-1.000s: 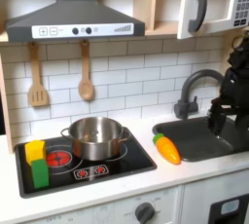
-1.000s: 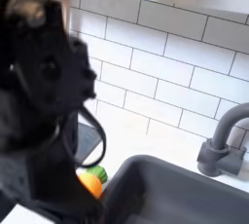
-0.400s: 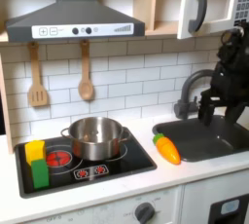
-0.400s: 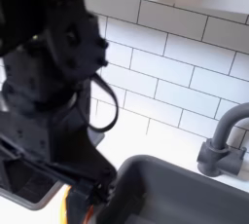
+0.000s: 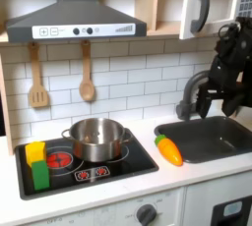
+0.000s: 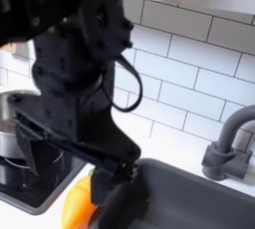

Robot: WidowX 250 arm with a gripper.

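White counter (image 5: 118,196) carries everything you work over, and the black arm (image 5: 228,58) is the largest mover on it: across the last second it has swung from the first exterior view's far right edge leftward, still over the sink (image 5: 212,137) and toward the faucet. In the second exterior view the same swing shows as the arm's bulk looming large in the foreground, so the pot (image 6: 12,123) and carrot (image 6: 78,201) are now partly covered there. Your judgement can be that the arm is closing on the faucet; the carrot has not shifted.

Open room lies mostly over the sink basin and the bare strip of counter in front of it. To the first exterior view's left, the stove (image 5: 84,166) is crowded by the pot (image 5: 96,138) and the yellow and green blocks (image 5: 37,163). Behind, the faucet (image 5: 202,83) arches close to the arm, and the tiled wall hems you in.

The gripper (image 5: 192,102) hangs above the sink basin, near the faucet, holding nothing; whether its jaws stand apart you cannot tell from this blur.
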